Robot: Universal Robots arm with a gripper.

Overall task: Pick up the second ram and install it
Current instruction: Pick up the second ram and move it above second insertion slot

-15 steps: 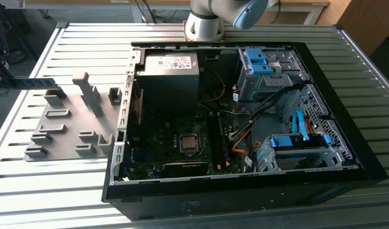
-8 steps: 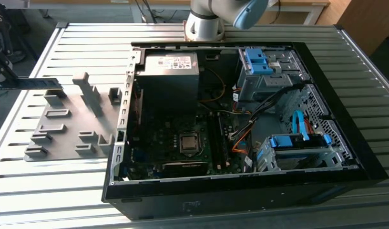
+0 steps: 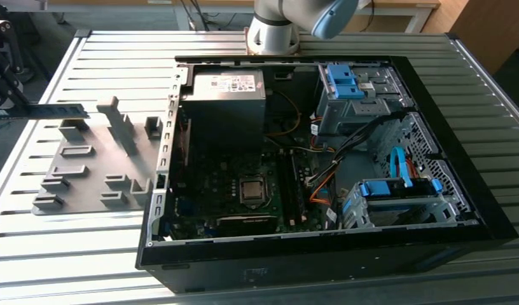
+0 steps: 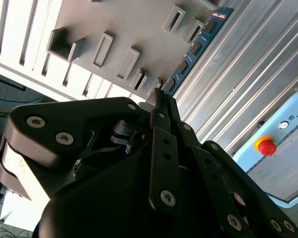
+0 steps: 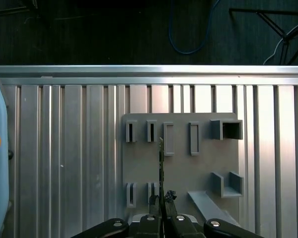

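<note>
Already the end effector (image 5: pixel 162 196) is clamped on the ram (image 4: pixel 191 52), seemingly held clear of the tray (image 5: pixel 188 171); seating it in the case (image 3: pixel 327 254) remains.

You have bare counter (image 3: pixel 81 254) around the grey tray (image 3: pixel 89 194), but its upright posts (image 3: pixel 115 117) rise close to the ram (image 4: pixel 194 47) clamped in the tool (image 5: pixel 162 197). Between tray and motherboard stands the case's metal side wall (image 3: pixel 166 146), leaving the way across only over its rim. Inside, the power supply (image 3: pixel 226 101) fills the end nearest the arm's base (image 3: pixel 272 35). The drive cages (image 3: pixel 361 111) crowd the exterior view's right, and loose cables (image 3: pixel 332 168) hang close beside the long black slots (image 3: pixel 292 184). Above the processor socket (image 3: pixel 252 189) the room is open.
</note>
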